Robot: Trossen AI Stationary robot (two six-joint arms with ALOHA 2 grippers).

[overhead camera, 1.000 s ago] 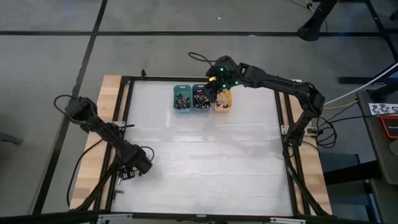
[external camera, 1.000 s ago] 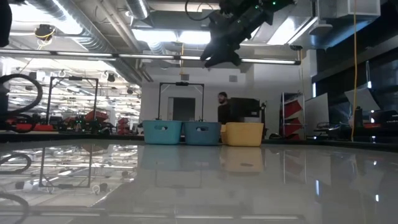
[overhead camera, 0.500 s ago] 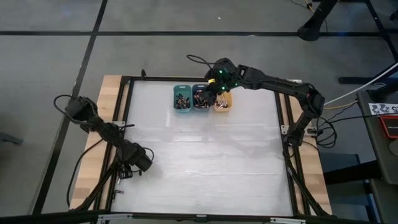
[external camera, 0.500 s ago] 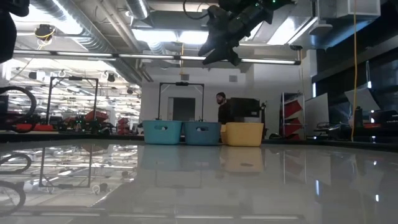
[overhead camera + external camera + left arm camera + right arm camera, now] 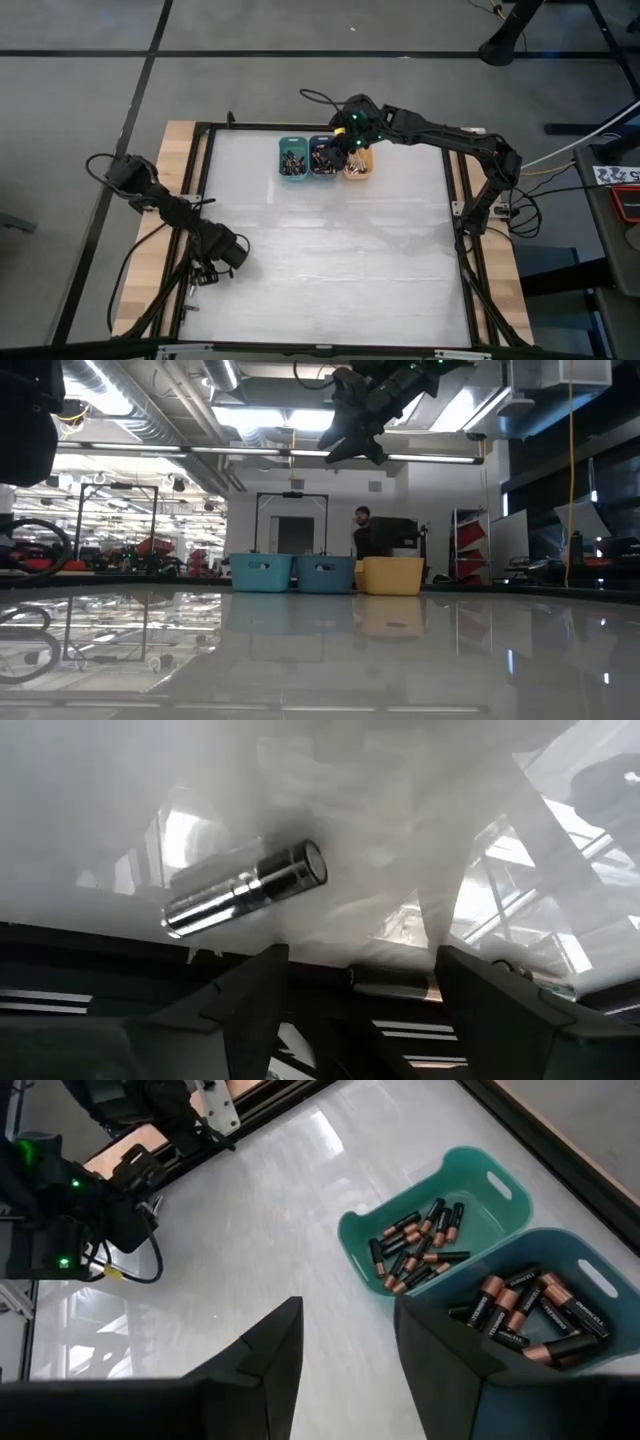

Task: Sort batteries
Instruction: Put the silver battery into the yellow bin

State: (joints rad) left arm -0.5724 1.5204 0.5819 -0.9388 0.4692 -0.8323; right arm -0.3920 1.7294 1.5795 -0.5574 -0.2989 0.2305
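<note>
**High view: three bins at the far edge, right arm parked over them**

High view has three little bins in a row touching each other near the far side of the counter [image 5: 330, 260]: teal bin [image 5: 292, 158], blue bin [image 5: 323, 158], orange bin [image 5: 358, 164]. All three have batteries in them. The right wrist view shows it best: small dark cells with coppery bands in the teal bin [image 5: 420, 1245], bigger copper-and-black ones piled in the blue bin [image 5: 530, 1315].

The right end effector [image 5: 335, 152] hangs in the air above the blue bin, and in the low view it sits high over the row [image 5: 352, 440]. Its fingers [image 5: 270, 1360] are spread apart with nothing between them, so it's released and empty.

The left end effector [image 5: 222, 255] is down low at the counter's left edge, well apart from the bins. Its fingers [image 5: 250, 1000] are also spread, gripping nothing. Just past them a shiny silver cylinder [image 5: 245, 888] lies on its side on the white surface.

A person [image 5: 366, 532] shows in the room behind the bins.
</note>
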